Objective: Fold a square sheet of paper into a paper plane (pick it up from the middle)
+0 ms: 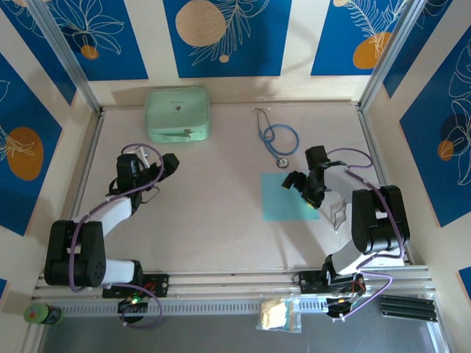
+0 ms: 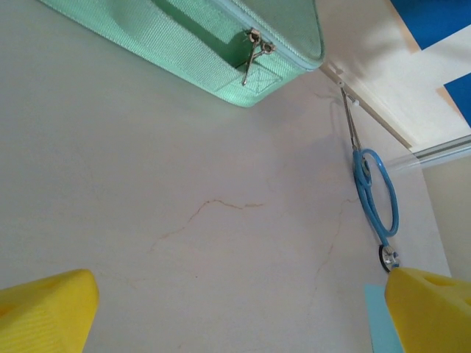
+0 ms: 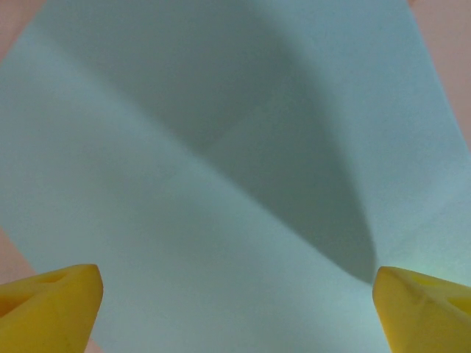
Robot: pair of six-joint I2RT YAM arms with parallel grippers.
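The square sheet of paper (image 1: 283,198) is lying flat on the surface (image 1: 213,220), right of centre, just in front of your right arm. In the left wrist view you're catching only a sliver of it (image 2: 377,332) at the bottom right.

Your right fingers (image 1: 302,190) are hanging over the sheet's right half. In the right wrist view the yellow fingertips (image 3: 51,303) are spread wide at the two lower corners, gripping nothing, with the light-blue paper (image 3: 221,147) running between them and faint crease lines and shadow showing across it. You can't tell whether the tips are touching the paper.

Your left fingers (image 1: 165,165) are sitting well apart from the sheet, left of centre, also spread wide and holding nothing, over bare surface (image 2: 184,243).

A blue-tubed stethoscope (image 1: 278,140) is lying just beyond the sheet's far edge, its chest piece nearest the paper; you're seeing it too at the right of the left wrist view (image 2: 375,195). A mint-green case (image 1: 177,114) is sitting at the far left, zipper pulls facing you (image 2: 250,51), well apart from the sheet. Nothing is lying on the paper itself.
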